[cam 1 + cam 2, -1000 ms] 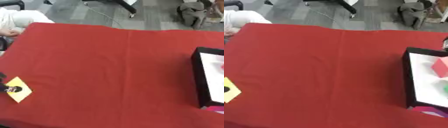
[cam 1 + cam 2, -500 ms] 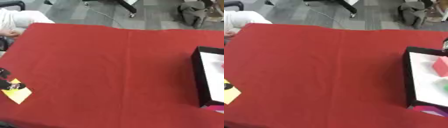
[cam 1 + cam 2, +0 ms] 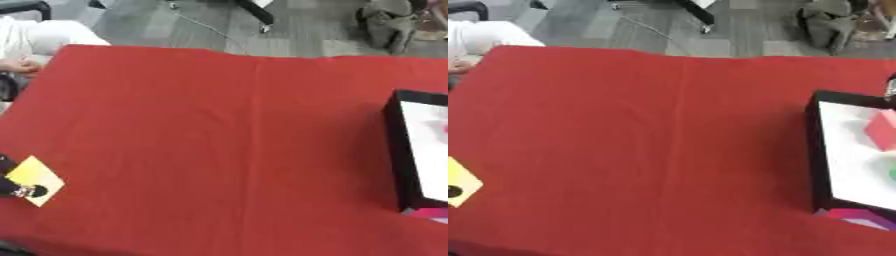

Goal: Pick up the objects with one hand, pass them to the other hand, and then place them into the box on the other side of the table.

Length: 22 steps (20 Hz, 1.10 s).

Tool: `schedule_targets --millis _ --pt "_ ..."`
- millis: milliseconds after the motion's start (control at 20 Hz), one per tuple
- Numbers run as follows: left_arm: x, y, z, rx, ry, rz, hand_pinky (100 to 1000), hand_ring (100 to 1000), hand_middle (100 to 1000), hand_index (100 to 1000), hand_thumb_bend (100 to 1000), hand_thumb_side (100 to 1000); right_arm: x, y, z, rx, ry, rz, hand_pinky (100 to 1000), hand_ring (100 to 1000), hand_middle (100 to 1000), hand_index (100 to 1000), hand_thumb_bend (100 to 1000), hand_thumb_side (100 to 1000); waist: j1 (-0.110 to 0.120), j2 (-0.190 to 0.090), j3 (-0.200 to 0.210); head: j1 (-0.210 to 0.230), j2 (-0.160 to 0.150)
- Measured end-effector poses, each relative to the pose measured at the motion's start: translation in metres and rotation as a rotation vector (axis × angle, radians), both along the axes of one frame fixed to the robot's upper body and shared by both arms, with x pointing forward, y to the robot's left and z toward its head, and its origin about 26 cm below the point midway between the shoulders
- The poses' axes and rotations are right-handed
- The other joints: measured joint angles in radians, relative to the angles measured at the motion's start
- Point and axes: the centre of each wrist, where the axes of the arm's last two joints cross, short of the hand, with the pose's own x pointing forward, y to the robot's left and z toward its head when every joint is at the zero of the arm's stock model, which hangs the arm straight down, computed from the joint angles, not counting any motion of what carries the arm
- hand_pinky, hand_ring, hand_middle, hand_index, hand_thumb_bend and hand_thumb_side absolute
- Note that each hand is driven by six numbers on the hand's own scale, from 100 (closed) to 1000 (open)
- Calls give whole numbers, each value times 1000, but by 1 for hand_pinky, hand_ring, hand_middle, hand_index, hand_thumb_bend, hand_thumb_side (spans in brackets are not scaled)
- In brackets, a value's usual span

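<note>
At the table's left edge, dark fingertips (image 3: 19,190) touch a flat yellow square (image 3: 35,180).

**Red cloth below, grey floor beyond**

A red tablecloth (image 3: 219,145) covers the table and fills most of both views, with a faint crease running from the far edge toward the near side. Past the far edge lies a grey floor (image 3: 297,30), lit evenly, with no strong shadows. A thin pale cable (image 3: 654,30) trails across the floor toward the black base of a chair or stand (image 3: 254,9) at the top edge. In the upper right corner sits a grey-brown heap, perhaps a bag (image 3: 833,20); its make cannot be told. Another dark piece of furniture (image 3: 465,7) shows at the upper left corner.
</note>
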Motion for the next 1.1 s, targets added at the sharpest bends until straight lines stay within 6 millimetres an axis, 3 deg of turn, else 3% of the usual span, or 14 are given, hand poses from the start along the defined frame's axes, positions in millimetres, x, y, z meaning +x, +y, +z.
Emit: schedule_targets --millis 250,700,850,1100 --pt "3 -3 -9 9 18 -1 974 905 808 820 510 373 0 0 0 0 0 2 908 1000 858 929 100 421 -4 0 -4 1 0" --pt "5 -8 -7 13 -7 8 922 852 741 697 100 230 0 0 0 0 1 3 908 1000 858 929 100 414 -4 0 -3 4 0" --pt "5 -15 4 8 -52 -2 890 829 723 689 100 229 0 0 0 0 1 3 908 1000 858 928 100 411 -4 0 1 3 0" --pt "6 -41 41 7 -201 -56 851 788 687 675 100 239 0 0 0 -1 -2 3 907 1000 857 928 100 408 -6 0 5 1 -1"
